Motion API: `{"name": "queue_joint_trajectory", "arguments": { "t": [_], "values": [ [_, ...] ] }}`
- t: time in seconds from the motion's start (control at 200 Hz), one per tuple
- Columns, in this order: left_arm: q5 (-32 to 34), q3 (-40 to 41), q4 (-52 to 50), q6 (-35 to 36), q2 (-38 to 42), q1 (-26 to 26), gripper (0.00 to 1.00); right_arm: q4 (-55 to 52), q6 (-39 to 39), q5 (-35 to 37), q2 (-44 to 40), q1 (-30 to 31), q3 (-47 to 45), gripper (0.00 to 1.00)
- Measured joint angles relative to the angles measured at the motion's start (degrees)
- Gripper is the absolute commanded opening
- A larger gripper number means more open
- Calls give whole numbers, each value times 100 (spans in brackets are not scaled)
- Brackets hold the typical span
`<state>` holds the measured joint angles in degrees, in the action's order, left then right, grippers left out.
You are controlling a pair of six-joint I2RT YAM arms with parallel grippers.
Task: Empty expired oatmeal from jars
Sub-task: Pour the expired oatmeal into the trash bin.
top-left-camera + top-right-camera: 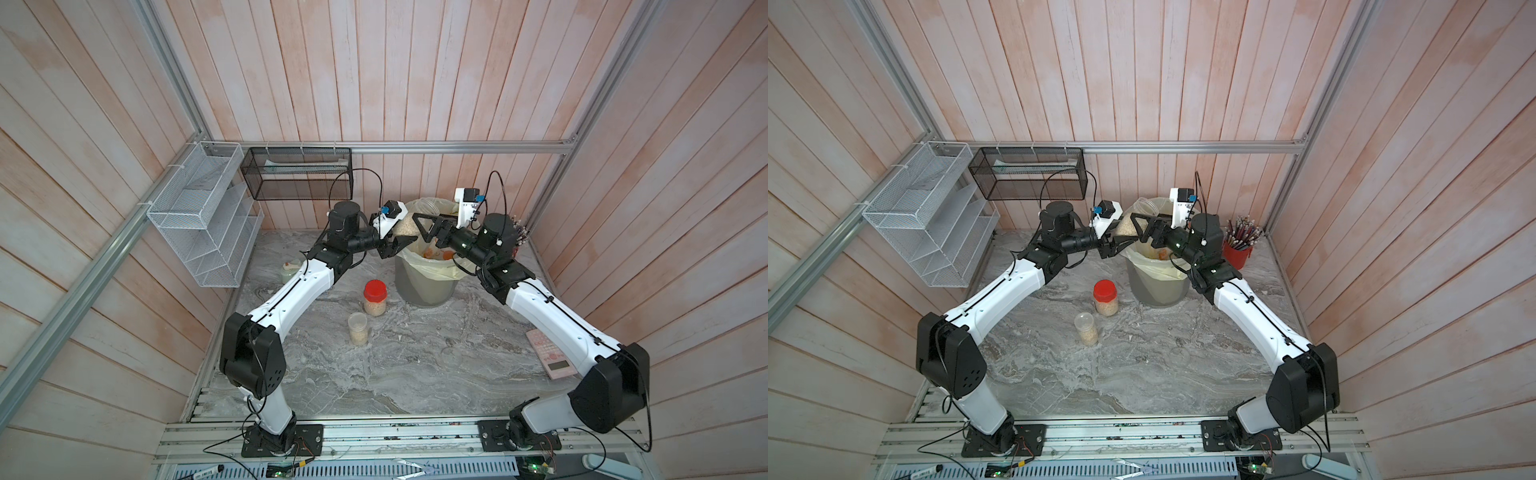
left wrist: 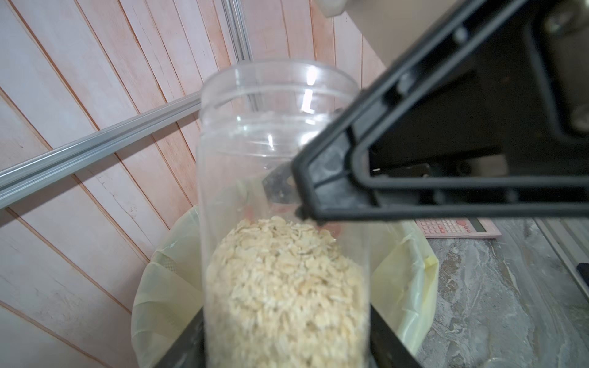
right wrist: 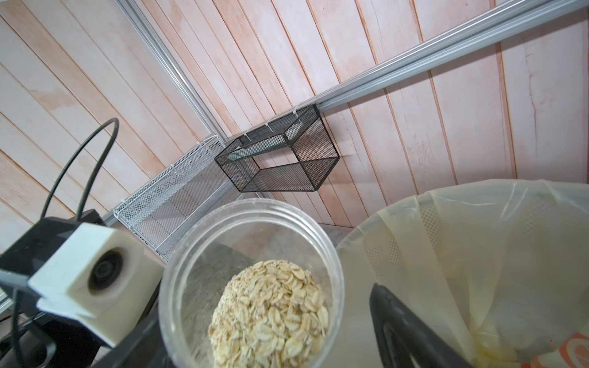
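left gripper (image 1: 400, 243) clamps the open clear plastic jar (image 2: 280, 127) of pale oat flakes (image 2: 283, 286), mouth tilted up, at the rim of the grey bag-lined bin (image 1: 419, 286) by the tabletop's (image 1: 415, 365) back edge; right gripper's (image 1: 419, 222) fingers apart beside that mouth.

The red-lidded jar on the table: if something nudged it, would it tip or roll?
The red-lidded jar probably feels light: thin clear plastic, mostly filled with oatmeal flakes. Standing upright, it would likely slide rather than tip under a gentle push. Knocked over, its round wall would probably let it roll.
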<state>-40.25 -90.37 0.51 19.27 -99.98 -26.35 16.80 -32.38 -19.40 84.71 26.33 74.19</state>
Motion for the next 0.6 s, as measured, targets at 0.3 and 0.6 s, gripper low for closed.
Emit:
{"name": "queue_joint_trajectory", "arguments": {
  "t": [0.3,0.6],
  "values": [
    [-4,-212,-142,13,-247,9,1,365,-122,-22,413,-24,127,81],
    [-20,-446,-258,31,-472,9,1,579,-269,-160,730,-92,313,68]
  ]
}}
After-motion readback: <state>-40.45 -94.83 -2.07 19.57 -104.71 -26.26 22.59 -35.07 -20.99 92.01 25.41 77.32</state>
